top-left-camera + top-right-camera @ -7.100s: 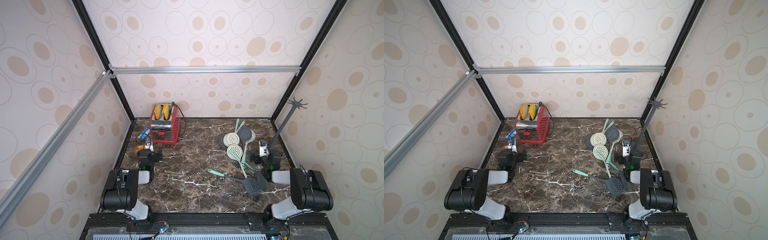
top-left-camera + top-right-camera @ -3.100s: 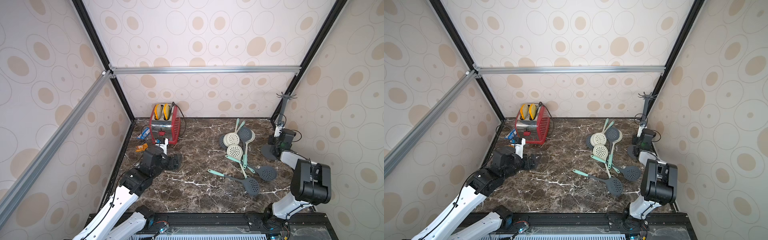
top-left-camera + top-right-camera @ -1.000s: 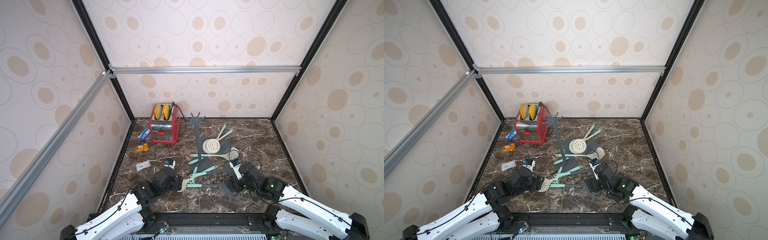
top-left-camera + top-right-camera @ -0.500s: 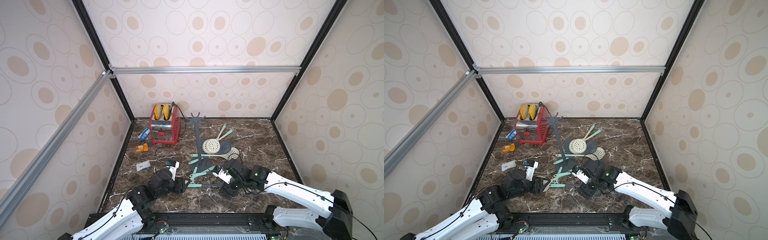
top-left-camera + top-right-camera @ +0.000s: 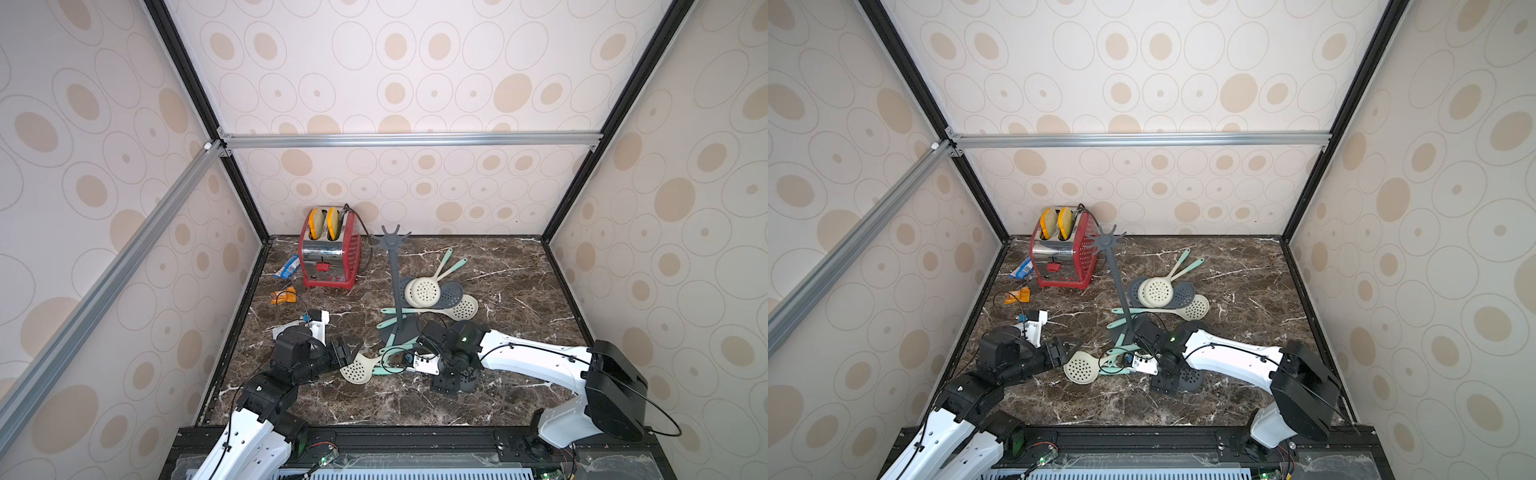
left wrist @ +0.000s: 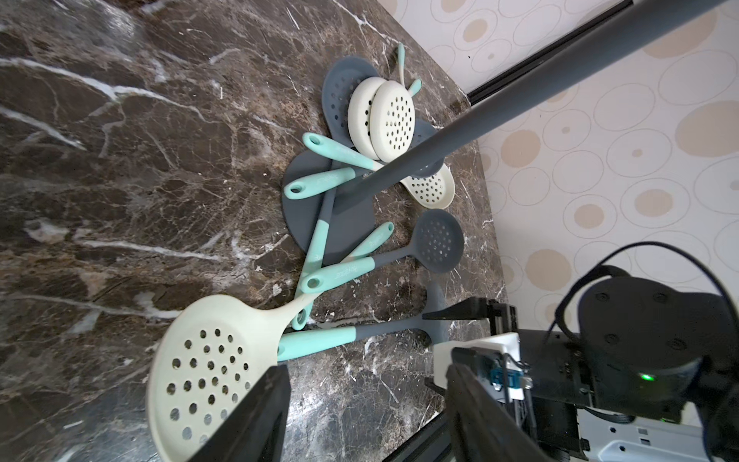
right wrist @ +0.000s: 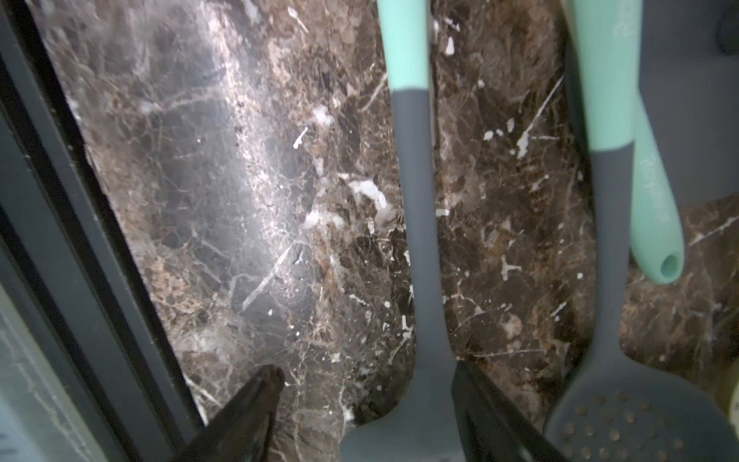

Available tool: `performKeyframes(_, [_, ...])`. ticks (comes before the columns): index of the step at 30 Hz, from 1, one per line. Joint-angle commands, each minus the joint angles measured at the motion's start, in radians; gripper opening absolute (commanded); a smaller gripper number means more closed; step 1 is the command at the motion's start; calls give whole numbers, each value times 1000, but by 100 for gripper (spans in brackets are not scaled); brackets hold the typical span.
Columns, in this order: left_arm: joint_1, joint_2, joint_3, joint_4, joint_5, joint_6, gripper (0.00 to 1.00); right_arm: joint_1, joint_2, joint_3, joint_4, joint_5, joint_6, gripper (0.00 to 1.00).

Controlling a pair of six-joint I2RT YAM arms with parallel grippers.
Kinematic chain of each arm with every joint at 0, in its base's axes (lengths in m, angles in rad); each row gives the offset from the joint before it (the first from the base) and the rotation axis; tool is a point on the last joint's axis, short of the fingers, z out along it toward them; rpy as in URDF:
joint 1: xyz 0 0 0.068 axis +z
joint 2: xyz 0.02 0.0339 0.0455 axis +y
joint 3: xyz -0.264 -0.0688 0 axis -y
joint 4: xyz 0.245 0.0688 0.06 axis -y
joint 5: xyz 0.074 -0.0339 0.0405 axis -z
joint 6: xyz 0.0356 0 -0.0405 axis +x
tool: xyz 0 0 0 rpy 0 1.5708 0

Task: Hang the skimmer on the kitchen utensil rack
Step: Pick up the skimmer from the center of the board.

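Marble tabletop, slim grey rack, star-shaped crown

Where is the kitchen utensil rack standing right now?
In both top views the kitchen utensil rack stands near the middle of the table, right of the red toaster, with its round base among the scattered skimmers.

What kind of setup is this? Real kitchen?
Probably a mock kitchen counter inside a robot test booth: marble-look tabletop, red toaster, utensil rack, and wallpapered panels on an aluminium frame.
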Motion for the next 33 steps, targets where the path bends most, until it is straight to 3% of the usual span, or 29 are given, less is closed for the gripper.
performKeyframes(1, [7, 0, 56, -25, 29, 16, 64, 2, 59, 38, 23, 32, -62, 71])
performKeyframes(10, [6, 1, 103, -101, 9, 61, 63, -34, 194, 92, 15, -51, -99, 65])
performKeyframes(18, [6, 18, 220, -223, -55, 147, 63, -35, 193, 57, -14, -94, -77, 32])
performKeyframes(22, [7, 16, 242, -238, -64, 160, 63, -28, 138, 48, -23, -101, -57, 19])
performKeyframes(26, [6, 13, 278, -270, -90, 185, 62, -20, 29, 42, -24, -134, -23, 0])
performKeyframes(30, [7, 22, 360, -330, -136, 238, 62, -19, -91, 45, -49, -151, 52, 0])
performKeyframes(33, [5, 43, 441, -379, -174, 285, 63, -19, -169, 34, -81, -236, 64, 0])
